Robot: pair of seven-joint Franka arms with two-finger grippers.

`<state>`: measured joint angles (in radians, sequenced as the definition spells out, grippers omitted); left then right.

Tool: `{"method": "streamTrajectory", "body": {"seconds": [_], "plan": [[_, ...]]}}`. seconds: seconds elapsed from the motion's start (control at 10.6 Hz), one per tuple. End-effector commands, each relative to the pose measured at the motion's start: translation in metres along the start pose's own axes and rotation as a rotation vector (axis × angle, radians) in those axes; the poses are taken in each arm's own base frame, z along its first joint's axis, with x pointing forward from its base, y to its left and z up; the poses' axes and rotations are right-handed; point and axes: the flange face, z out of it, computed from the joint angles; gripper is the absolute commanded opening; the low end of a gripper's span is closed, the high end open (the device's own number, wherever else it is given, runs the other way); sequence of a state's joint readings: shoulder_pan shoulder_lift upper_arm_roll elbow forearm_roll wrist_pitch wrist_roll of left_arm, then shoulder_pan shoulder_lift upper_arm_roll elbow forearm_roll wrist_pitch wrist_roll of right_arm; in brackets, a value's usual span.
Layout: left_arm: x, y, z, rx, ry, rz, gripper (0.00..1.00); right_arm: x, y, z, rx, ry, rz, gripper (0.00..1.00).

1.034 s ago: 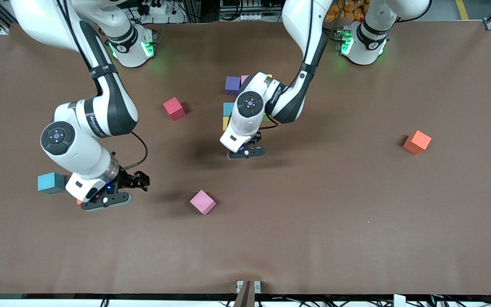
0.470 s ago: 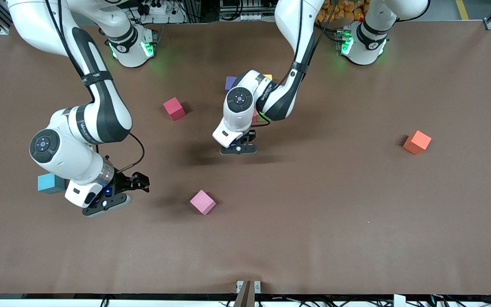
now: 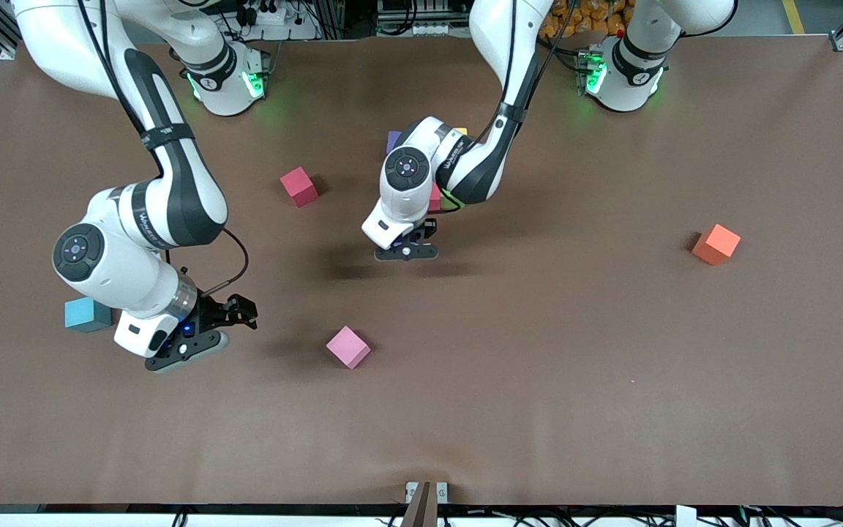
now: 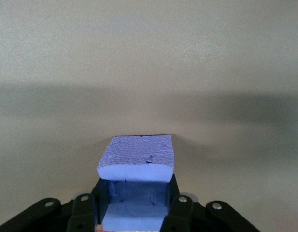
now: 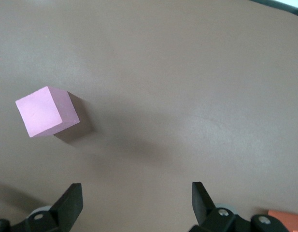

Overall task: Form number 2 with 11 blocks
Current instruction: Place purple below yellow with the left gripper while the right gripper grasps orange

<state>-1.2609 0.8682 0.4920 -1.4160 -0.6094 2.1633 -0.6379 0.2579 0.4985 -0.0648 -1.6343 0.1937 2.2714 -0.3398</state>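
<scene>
Right gripper [image 5: 136, 205] spread wide above table, pink block [image 5: 46, 111] near.

One block [image 3: 348, 347] sits near the front camera, another [image 3: 715, 244] way off toward the left arm's end.

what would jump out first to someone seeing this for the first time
Probably the left gripper, shut on a purple block over bare table near the middle, by the half-hidden cluster of blocks. Next, the right gripper hanging open toward the right arm's end, between the light blue block and the pink block.
</scene>
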Motion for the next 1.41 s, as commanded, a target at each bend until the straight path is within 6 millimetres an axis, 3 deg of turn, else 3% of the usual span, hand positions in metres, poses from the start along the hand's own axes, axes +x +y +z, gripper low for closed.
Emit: {"method": "streamTrajectory", "body": {"seconds": [0.0, 0.19, 0.38, 0.47, 0.66, 0.85, 1.13, 1.32], "plan": [[0.002, 0.005, -0.001, -0.010, -0.008, 0.002, 0.24, 0.008, 0.005, 0.017, -0.005, 0.037, -0.066, 1.00], [0.002, 0.005, -0.001, -0.010, -0.006, 0.003, 0.24, 0.001, 0.019, 0.012, -0.005, 0.029, -0.031, 1.00], [0.008, 0.002, -0.005, -0.009, 0.003, 0.010, 0.24, -0.037, 0.094, 0.023, 0.000, -0.034, 0.079, 1.00], [0.007, 0.002, -0.003, -0.008, 0.002, 0.011, 0.24, -0.054, 0.122, 0.031, -0.005, -0.056, 0.131, 1.00], [0.007, 0.002, -0.002, -0.021, -0.008, -0.001, 0.24, -0.082, 0.158, 0.041, -0.001, -0.098, 0.204, 1.00], [0.007, 0.004, -0.002, -0.027, -0.010, -0.003, 0.24, -0.092, 0.170, 0.043, -0.010, -0.117, 0.224, 1.00], [0.007, 0.004, 0.002, -0.023, -0.008, -0.001, 0.24, -0.111, 0.195, 0.065, -0.037, -0.161, 0.248, 1.00], [0.008, 0.004, 0.002, -0.025, -0.006, -0.001, 0.29, -0.113, 0.199, 0.066, -0.068, -0.179, 0.217, 1.00]]}}
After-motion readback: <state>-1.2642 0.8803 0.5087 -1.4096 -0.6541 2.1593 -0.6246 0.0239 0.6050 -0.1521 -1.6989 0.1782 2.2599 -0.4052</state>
